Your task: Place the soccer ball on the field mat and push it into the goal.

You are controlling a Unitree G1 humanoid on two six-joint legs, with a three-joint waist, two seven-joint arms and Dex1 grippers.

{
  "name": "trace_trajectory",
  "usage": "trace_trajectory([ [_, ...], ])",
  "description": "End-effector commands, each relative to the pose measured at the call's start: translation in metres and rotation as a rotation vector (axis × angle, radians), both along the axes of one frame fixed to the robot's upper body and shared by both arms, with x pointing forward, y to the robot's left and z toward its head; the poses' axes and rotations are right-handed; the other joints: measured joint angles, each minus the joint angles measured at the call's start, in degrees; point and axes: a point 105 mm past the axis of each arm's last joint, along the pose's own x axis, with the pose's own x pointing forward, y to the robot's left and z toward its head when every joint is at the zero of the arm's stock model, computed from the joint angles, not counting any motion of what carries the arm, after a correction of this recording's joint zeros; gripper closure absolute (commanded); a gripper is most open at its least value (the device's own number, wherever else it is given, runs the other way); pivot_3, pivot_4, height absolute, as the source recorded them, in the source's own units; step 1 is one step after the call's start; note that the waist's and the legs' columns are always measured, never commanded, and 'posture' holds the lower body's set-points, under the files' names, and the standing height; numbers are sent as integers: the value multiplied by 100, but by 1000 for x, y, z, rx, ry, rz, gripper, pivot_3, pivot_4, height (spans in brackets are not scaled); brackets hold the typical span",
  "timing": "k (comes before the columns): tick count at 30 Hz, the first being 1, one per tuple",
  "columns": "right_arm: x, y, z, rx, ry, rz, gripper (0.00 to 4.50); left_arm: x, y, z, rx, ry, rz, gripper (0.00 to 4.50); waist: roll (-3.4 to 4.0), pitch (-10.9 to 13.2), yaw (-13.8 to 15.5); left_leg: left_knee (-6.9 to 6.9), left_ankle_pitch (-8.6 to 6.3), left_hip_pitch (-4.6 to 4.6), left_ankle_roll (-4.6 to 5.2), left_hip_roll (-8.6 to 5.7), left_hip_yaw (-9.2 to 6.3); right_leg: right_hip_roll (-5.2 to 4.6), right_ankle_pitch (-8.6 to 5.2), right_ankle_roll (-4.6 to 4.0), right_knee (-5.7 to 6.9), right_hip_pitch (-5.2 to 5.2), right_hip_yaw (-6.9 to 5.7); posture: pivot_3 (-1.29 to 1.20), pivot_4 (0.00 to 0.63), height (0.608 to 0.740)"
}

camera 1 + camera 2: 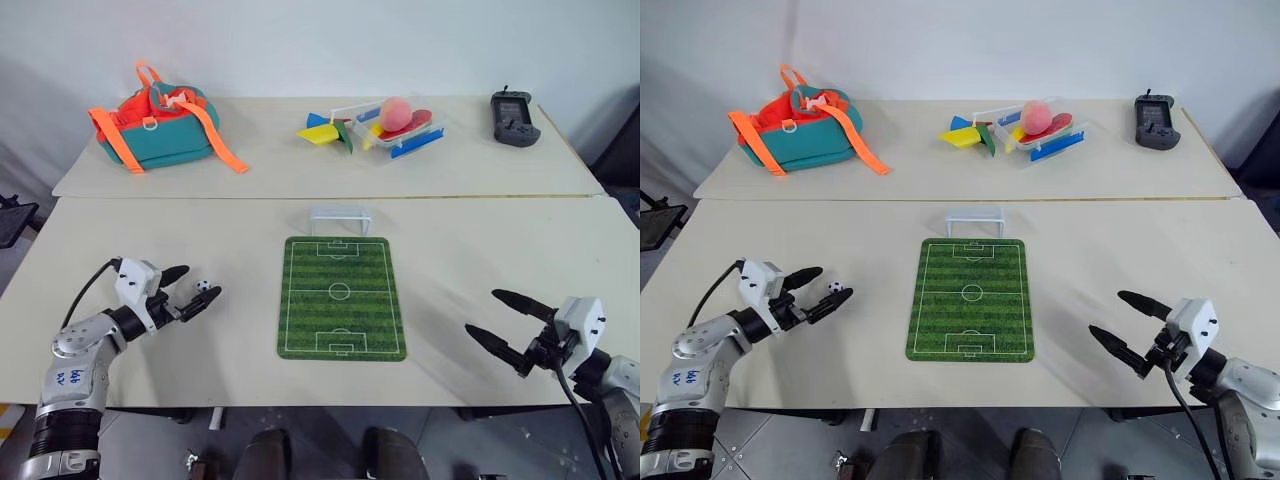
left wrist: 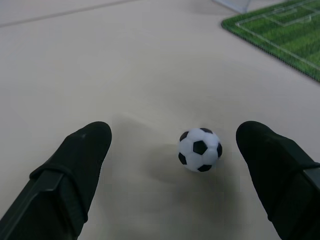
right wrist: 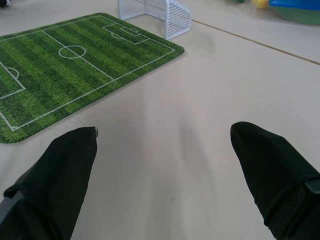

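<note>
Glossy plastic soccer ball point(image 2: 199, 149), matt grass-print field mat point(image 1: 341, 297).

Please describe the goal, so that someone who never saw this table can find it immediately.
Start from the green field mat in the middle of the near table. The goal stands at the mat's far short edge, on the bare tabletop. It is a small, low, whitish netted frame, unlike the clear tray of colourful toys on the table behind.

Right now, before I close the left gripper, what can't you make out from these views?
- Head views: whether the soccer ball touches a finger of the left gripper; too small to tell.
- Head views: what lies under the pink toy in the clear tray; pieces overlap.
- Right wrist view: the field mat, cut off by the frame edge.
- Head views: the goal net; too small.
</note>
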Motion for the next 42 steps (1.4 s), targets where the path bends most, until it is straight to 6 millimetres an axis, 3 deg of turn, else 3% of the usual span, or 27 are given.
trace_trajectory([
  [1, -5, -4, 11, -10, -49, -37, 0, 2, -1, -1, 23, 9, -39, 23, 0, 0, 6, 0, -2, 2, 1, 0, 1, 0, 0, 0, 0, 1, 1, 0, 150, 740],
  [2, -5, -5, 11, -8, -50, -50, 0, 3, -1, -3, 31, 11, -46, 23, 0, 0, 9, 1, -3, 2, 3, 0, 4, 0, 0, 0, -1, 1, 3, 0, 150, 740],
  [5, -6, -6, 11, -5, -50, -62, 0, 8, 2, -3, 68, -10, -41, 626, 0, 0, 44, 12, -6, 6, 7, 0, 10, -1, 0, 1, -16, 1, 12, 0, 150, 740],
  [15, 0, -7, 14, -4, -55, -76, 0, 7, -3, 8, 78, -48, -96, 3647, 0, 0, 86, 11, -19, 13, 26, 4, 31, 2, 1, 2, -20, -5, 38, 0, 150, 740],
  [23, 4, -5, 21, -6, -46, -12, 0, -18, -70, 32, 36, -69, -374, 3646, -1, 1, 114, 16, -24, 11, 20, 4, 46, 4, 6, 12, -5, -8, 57, 0, 150, 740],
  [30, -8, 2, 24, -58, -3, 141, 0, -33, -136, 45, 42, -117, -591, 3646, -2, 1, 120, 21, -25, 10, 21, 3, 49, 5, 7, 13, -10, -7, 61, 0, 150, 740],
  [33, -8, 0, 26, -80, 1, 161, 0, -41, -171, 38, 59, -117, -732, 3646, -2, 1, 123, 25, -25, 11, 21, 3, 52, 6, 7, 13, -35, -6, 64, 0, 150, 740],
  [39, -9, 3, 24, -62, 4, 137, 0, -42, -206, 15, 117, -93, -830, 3646, -2, 2, 127, 29, -25, 12, 20, 4, 53, 9, 8, 15, -38, -4, 66, 0, 150, 740],
  [42, -14, 2, 22, -56, 15, 120, 0, -46, -212, 8, 136, -96, -862, 3646, -2, 2, 133, 29, -26, 8, 21, 4, 54, 9, 9, 16, -46, -4, 65, 0, 150, 740],
])
